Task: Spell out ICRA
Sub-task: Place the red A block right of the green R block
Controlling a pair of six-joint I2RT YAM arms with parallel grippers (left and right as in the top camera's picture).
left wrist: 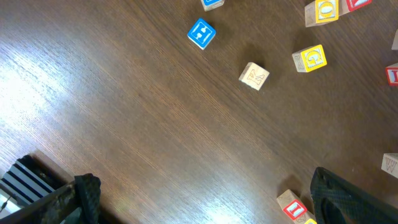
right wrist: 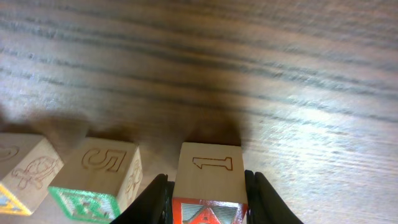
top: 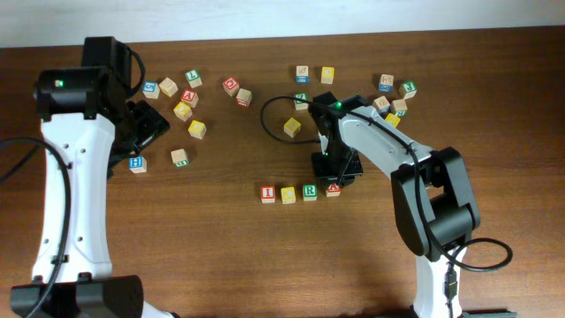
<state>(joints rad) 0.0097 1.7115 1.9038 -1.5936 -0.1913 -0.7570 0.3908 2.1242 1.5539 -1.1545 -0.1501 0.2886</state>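
I point(top: 267, 193), C point(top: 289, 194), R point(top: 310, 191), A point(top: 333, 188) cubes in a row on bench point(top: 221, 247), right jaws flanking A, grip unclear, left jaws wide open above loose blocks point(left wrist: 254, 76)

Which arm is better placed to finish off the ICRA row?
Right. The right hand sits at the row's end, fingers flanking the red A cube beside the R cube. The left hand hangs open far off, among the loose blocks.
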